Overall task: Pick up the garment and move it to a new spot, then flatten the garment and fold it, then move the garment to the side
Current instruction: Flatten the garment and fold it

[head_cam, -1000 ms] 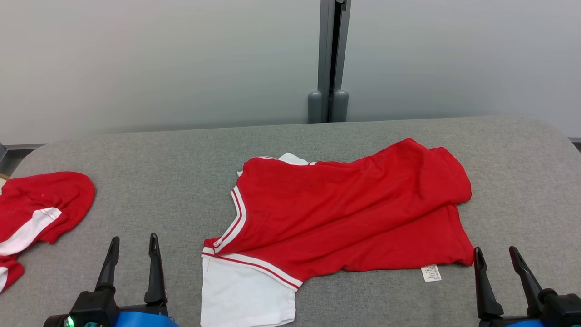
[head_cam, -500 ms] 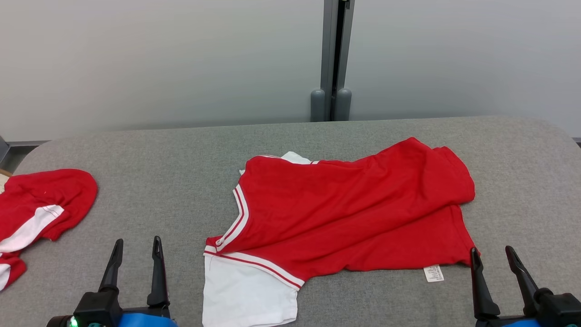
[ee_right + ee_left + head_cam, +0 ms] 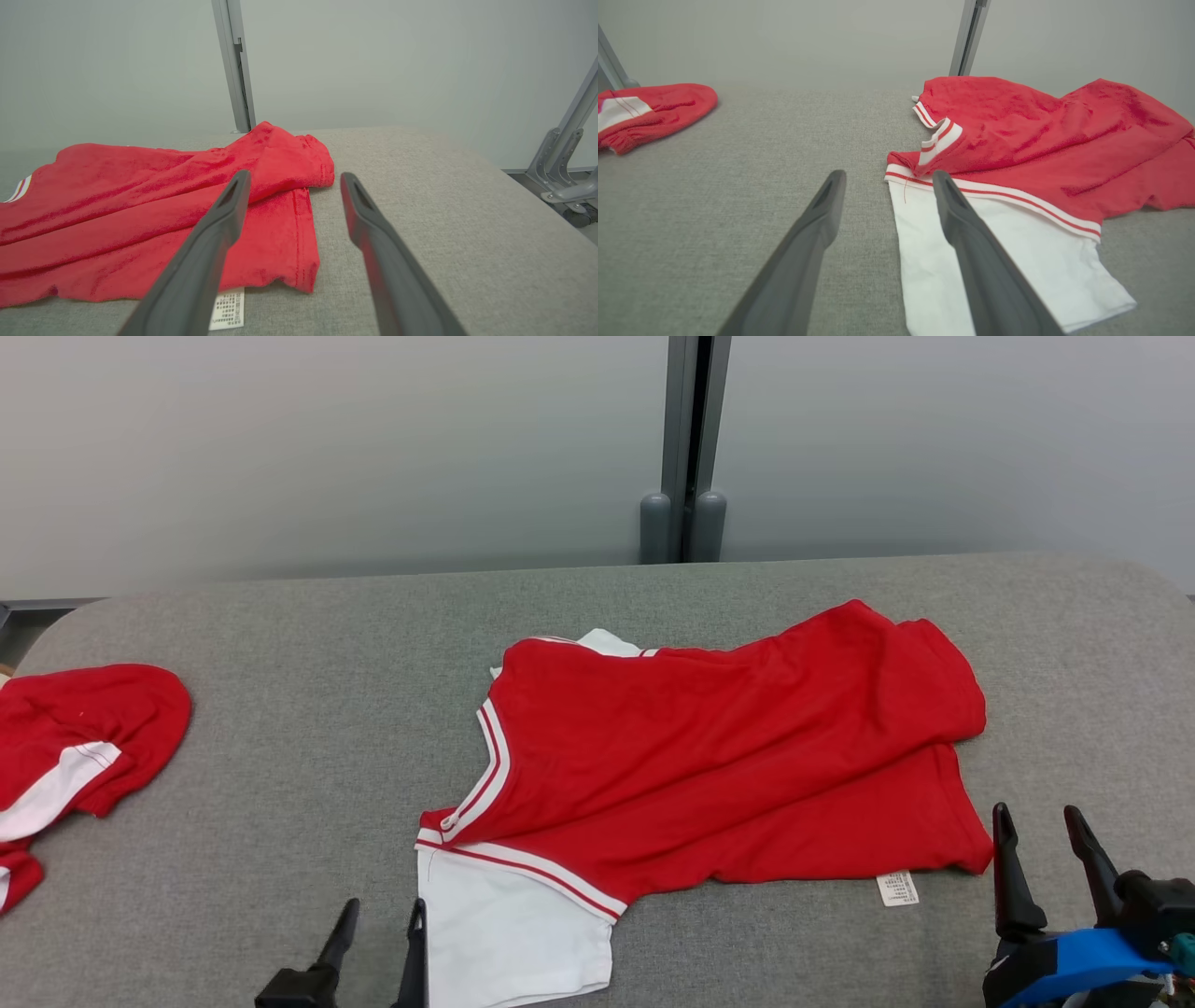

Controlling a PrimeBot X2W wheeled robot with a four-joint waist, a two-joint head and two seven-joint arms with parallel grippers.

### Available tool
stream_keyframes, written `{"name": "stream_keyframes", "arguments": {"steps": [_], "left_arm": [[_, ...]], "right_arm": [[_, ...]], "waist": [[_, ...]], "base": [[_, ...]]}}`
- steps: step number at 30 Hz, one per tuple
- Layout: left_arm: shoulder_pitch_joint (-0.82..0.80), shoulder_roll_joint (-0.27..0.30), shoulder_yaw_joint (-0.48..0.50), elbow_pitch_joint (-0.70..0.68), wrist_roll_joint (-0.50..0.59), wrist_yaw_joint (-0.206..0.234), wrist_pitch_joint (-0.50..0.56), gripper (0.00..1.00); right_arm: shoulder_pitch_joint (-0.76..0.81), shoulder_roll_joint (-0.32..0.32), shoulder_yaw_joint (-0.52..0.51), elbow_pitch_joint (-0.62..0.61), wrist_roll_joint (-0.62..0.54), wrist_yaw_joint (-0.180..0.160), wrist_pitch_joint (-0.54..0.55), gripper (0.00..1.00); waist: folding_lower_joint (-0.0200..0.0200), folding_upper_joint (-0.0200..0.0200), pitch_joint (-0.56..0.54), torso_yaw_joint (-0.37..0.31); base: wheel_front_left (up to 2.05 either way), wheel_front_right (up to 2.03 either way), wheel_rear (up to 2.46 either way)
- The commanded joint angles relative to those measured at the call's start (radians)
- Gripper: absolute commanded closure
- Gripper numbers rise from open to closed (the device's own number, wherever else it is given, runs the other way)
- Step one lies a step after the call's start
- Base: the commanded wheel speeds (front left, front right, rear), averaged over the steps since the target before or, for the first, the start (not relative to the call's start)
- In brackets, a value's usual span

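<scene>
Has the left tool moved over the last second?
Yes. The left tool has shifted to the robot's right, from well clear of the red and white shirt to the edge of its white sleeve.

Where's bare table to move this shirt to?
Widest bare table lies between the red shirt and the second red garment. Narrower strips run behind the shirt and right of its hem. The left edge is crowded.

left jaws: apart, empty | right jaws: apart, empty, apparently hovering
</scene>
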Motion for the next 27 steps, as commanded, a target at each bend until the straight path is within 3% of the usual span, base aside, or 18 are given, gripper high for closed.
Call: {"name": "stream_keyframes", "arguments": {"steps": [1,10,16,25,26,27], "left_arm": [[-0.003,-0.001,-0.011,0.011,-0.007,-0.006,-0.003,0.0],[-0.019,-0.002,-0.119,0.143,-0.056,-0.015,-0.003,0.0],[-0.027,-0.002,-0.172,0.207,-0.097,-0.018,0.001,0.0],[-0.065,-0.002,-0.225,0.19,-0.184,-0.019,0.0,0.0],[-0.066,-0.002,-0.225,0.193,-0.188,-0.017,0.0,0.03],[-0.065,-0.002,-0.225,0.198,-0.195,-0.016,0.0,0.28]], "right_arm": [[-0.02,-0.007,-0.007,0.023,-0.006,0.0,-0.003,0.0],[-0.158,-0.047,-0.038,0.252,0.008,0.0,-0.003,0.0],[-0.197,-0.052,-0.038,0.314,0.015,0.0,-0.003,0.0],[-0.213,-0.045,-0.032,0.386,0.043,0.0,-0.003,0.0],[-0.213,-0.043,-0.031,0.392,0.047,0.0,-0.003,0.0],[-0.213,-0.042,-0.029,0.398,0.048,0.0,-0.003,0.0]], "waist": [[0.0,0.0,0.008,0.002],[0.0,0.0,0.047,0.022],[0.0,0.0,0.065,0.029],[0.0,0.0,0.071,0.033],[0.0,0.0,0.071,0.033],[0.0,0.0,0.07,0.033]], "base": [[0.0,0.0,0.0],[0.0,0.0,0.0],[0.0,0.0,0.0],[0.0,0.0,0.0],[0.0,0.0,0.0],[0.0,0.0,0.0]]}}
